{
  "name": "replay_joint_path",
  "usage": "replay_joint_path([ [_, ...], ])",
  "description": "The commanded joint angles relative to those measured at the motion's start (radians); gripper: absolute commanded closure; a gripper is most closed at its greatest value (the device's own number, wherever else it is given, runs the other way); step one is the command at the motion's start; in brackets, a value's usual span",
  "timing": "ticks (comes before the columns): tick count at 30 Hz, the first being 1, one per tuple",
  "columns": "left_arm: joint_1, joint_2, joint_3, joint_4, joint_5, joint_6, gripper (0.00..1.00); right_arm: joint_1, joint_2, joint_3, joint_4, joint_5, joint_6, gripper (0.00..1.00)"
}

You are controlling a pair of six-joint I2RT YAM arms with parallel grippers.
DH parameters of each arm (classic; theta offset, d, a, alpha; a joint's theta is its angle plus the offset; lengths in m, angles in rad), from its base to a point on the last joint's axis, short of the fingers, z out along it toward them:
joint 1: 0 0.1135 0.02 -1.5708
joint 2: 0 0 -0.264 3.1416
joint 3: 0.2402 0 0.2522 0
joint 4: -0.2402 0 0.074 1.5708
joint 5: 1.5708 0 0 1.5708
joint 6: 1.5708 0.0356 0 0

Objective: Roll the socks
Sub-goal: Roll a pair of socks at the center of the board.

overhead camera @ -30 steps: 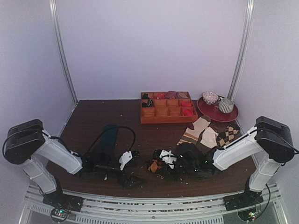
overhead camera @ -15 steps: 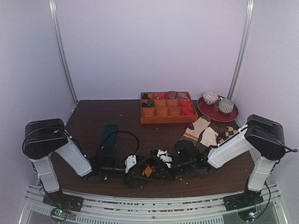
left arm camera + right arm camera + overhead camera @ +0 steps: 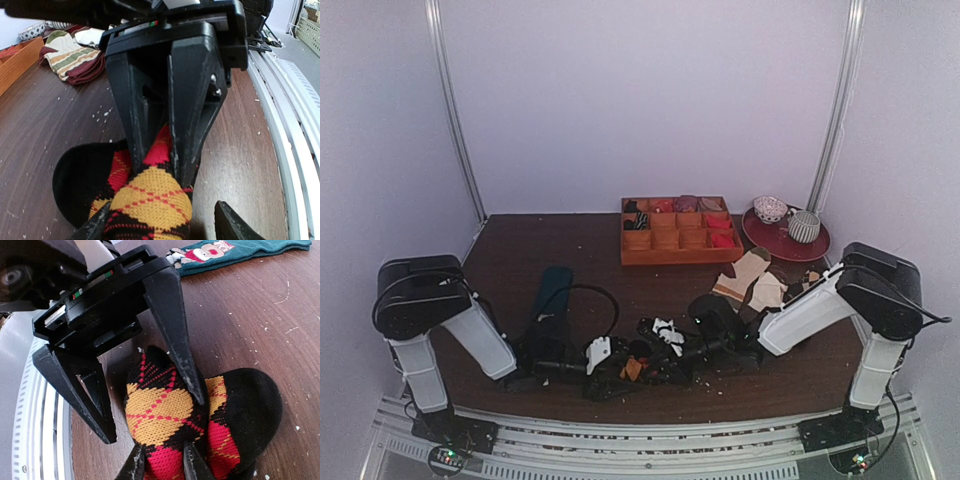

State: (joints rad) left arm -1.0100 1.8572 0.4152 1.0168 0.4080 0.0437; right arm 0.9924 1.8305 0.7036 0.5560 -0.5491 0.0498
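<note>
Two robot arms meet head-on over a bundle of black socks [image 3: 150, 200] patterned with red and orange argyle diamonds, bunched on a dark wooden table [image 3: 45, 120]. The right gripper [image 3: 162, 465] has its jaws clamped tight on the socks, pinching a red diamond between the fingertips, while a rounded black end of the knit bulges out to one side of them. Facing it, the left gripper [image 3: 164, 220] has its jaws spread apart and straddles the same bundle. An orange diamond sits between its two fingers, one finger overlapping the knit in the right wrist view, the other just clear of it. The right gripper's closed fingers stop short of the gap between the left's. Beyond the left jaws, well apart, lies a heap of striped beige-and-maroon socks [image 3: 75, 57]. Beyond the right jaws, a dark teal sock [image 3: 235, 250] with a small figure motif lies flat. From overhead, a wooden compartment tray [image 3: 678, 258] sits well behind both grippers.
</note>
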Motion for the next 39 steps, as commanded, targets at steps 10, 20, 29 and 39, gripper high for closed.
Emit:
replay_joint_path([
  [10, -0.007, 0.014, 0.020, -0.047, 0.008, -0.045, 0.71, -0.001, 0.120, -0.053, -0.338, 0.044, 0.062, 0.79],
  [20, -0.006, 0.074, 0.083, -0.190, 0.070, -0.095, 1.00, 0.000, 0.168, 0.031, -0.453, 0.022, 0.034, 0.77],
  [29, -0.006, 0.102, 0.142, -0.476, 0.072, -0.258, 1.00, -0.001, 0.029, 0.049, -0.460, 0.130, -0.002, 0.59],
  [39, 0.031, 0.163, 0.015, -0.393, 0.145, -0.456, 1.00, 0.068, -0.413, -0.238, -0.010, 0.505, -0.358, 0.38],
])
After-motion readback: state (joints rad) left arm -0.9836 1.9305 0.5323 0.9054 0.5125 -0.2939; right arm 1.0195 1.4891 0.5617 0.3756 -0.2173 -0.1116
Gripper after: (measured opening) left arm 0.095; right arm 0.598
